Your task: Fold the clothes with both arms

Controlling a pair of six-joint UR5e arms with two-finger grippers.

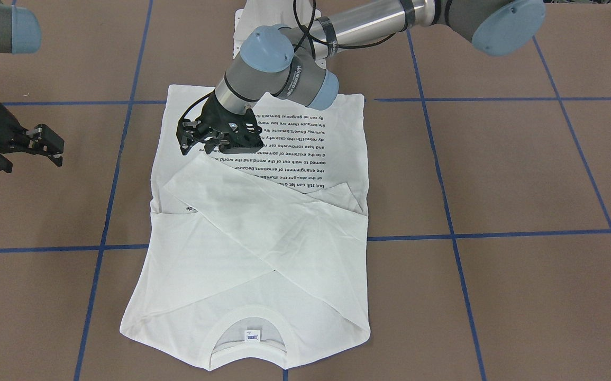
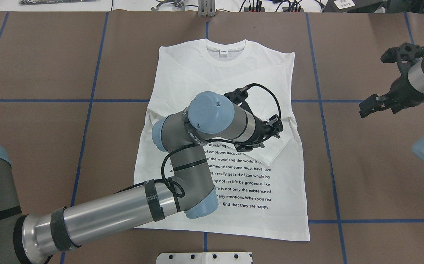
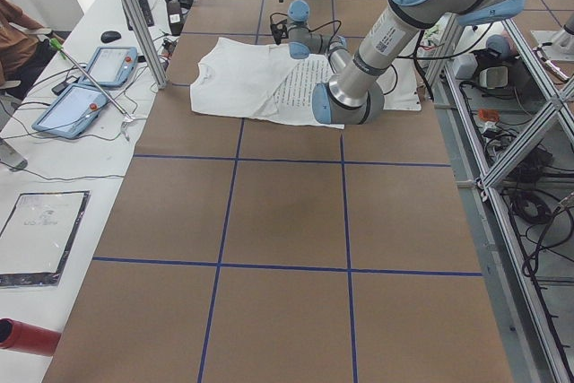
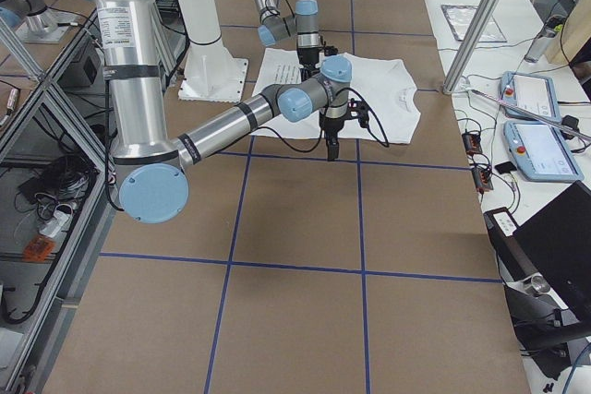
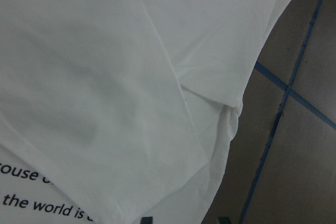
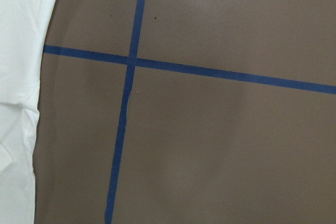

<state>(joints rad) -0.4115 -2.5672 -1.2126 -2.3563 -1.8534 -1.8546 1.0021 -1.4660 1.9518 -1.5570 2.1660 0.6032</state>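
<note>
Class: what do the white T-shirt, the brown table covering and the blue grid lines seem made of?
T-shirt: soft matte knit, likely cotton; it creases and has a ribbed collar. Table covering: matte brown sheet, perhaps paper or card; flat, dull. Grid lines: probably blue tape; thin straight strips.

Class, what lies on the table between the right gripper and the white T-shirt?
Only bare brown table, crossed by one blue tape line, separates the right gripper from the T-shirt. This shows in the front-facing view.
</note>
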